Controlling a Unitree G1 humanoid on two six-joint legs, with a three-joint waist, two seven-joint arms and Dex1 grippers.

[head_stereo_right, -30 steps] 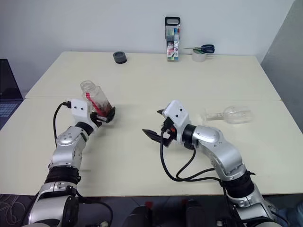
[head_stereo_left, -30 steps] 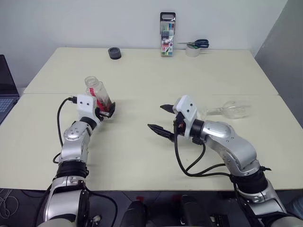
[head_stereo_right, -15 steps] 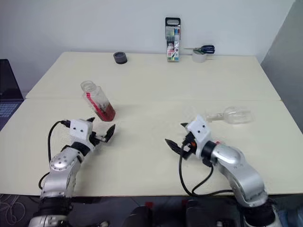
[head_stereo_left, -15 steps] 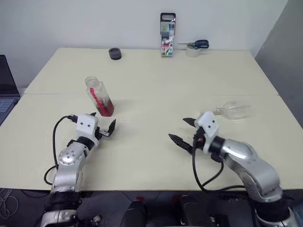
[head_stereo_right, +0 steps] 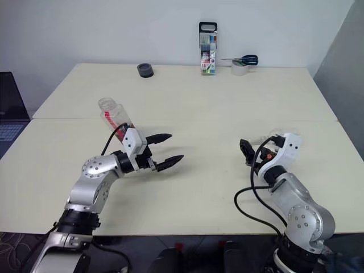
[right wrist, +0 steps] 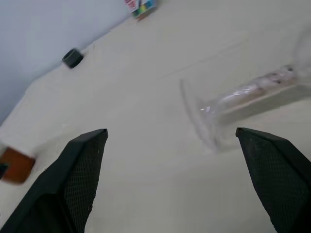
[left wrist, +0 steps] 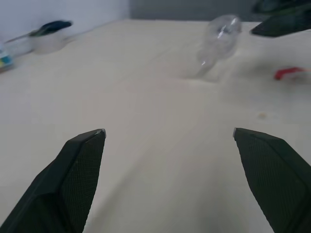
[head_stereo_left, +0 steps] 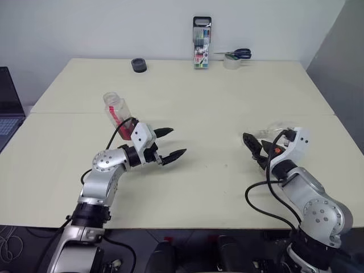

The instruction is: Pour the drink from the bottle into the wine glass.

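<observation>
The bottle (head_stereo_left: 116,109) stands uncapped at the table's left, with a red label strip. Its lower part and the drink are partly hidden behind my left wrist, though a reddish-brown patch of the drink (right wrist: 15,166) shows in the right wrist view. My left gripper (head_stereo_left: 176,141) is open and empty, to the right of the bottle and pointing right, away from it. The wine glass (right wrist: 252,90) lies on its side at the right, its foot turned toward my right gripper (head_stereo_left: 255,146). That gripper is open, just short of the foot. The glass (left wrist: 221,35) also shows far ahead of the left fingers.
A pen case (head_stereo_left: 201,42) stands at the table's far edge. Scissors lie on a tape roll (head_stereo_left: 233,58) to its right, and a small black round thing (head_stereo_left: 137,64) sits to its left. A laptop (head_stereo_left: 8,108) is at the left edge.
My left gripper came away from the bottle, drew back, then swung right to point across the table. My right gripper moved right and rolled, ending at the wine glass's foot.
</observation>
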